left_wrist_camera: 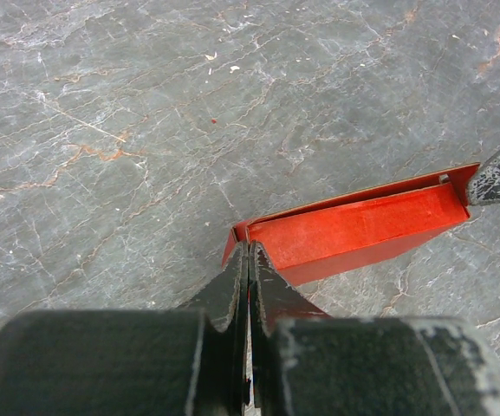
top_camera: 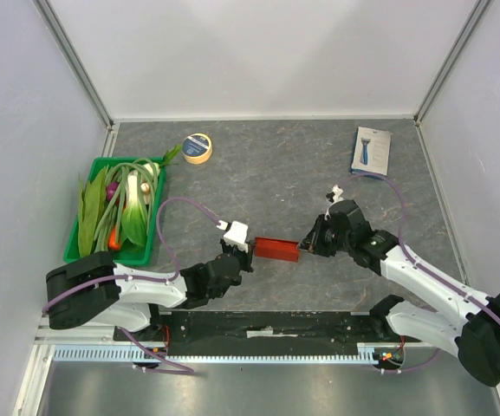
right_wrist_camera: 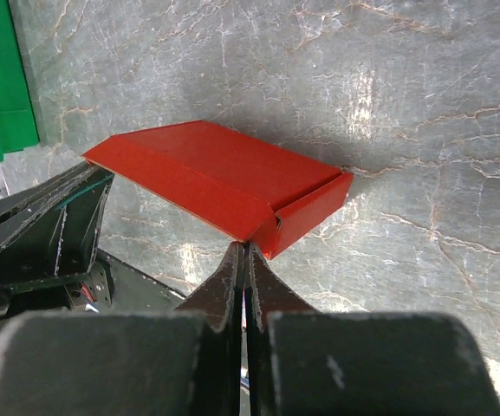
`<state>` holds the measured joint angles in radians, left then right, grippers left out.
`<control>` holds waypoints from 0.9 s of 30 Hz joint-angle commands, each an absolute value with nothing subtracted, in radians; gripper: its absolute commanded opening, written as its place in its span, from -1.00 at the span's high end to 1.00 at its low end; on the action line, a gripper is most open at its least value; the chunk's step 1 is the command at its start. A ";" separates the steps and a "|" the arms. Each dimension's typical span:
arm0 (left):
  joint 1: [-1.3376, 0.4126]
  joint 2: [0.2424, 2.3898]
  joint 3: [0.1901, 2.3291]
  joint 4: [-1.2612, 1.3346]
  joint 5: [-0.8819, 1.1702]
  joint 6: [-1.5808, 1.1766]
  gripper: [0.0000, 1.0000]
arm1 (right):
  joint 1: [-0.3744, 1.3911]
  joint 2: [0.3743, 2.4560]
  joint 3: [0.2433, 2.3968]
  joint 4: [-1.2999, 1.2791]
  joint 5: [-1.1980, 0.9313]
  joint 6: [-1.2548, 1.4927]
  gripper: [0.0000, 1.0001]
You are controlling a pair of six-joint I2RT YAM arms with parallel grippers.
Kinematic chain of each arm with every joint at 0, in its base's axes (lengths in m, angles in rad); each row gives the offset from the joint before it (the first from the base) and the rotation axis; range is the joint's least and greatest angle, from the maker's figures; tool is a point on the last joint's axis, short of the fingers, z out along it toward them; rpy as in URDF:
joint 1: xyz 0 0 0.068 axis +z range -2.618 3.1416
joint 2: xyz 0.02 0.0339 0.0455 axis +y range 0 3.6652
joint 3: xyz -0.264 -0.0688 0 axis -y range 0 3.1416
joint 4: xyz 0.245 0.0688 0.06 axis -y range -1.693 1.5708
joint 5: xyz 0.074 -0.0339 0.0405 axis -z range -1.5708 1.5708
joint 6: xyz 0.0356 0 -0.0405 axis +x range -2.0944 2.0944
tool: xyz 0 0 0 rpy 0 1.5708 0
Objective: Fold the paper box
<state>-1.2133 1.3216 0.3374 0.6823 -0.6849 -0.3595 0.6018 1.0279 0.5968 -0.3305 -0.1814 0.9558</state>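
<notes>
- The left gripper (left_wrist_camera: 248, 251) has its jaws pressed together, tips touching the left end of the glossy red, thin-cardboard paper box (left_wrist_camera: 353, 230). I cannot tell whether they nip a flap edge.
- The right gripper (right_wrist_camera: 247, 247) also has its jaws together, tips at the box's right-end corner.
- The box is held above the grey marbled table (top_camera: 275, 173) with its long axis running from one gripper to the other, so both arms are equally near.
</notes>
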 commanded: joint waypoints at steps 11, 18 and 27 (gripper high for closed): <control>-1.239 1.345 0.316 0.572 -0.637 -0.356 0.96 | 0.577 0.946 0.503 -0.115 -0.270 1.133 1.00; -1.243 1.338 0.313 0.574 -0.643 -0.356 0.96 | 0.577 0.937 0.498 -0.129 -0.261 1.120 1.00; -1.244 1.347 0.310 0.572 -0.652 -0.360 0.96 | 0.575 0.902 0.569 -0.368 -0.175 0.937 1.00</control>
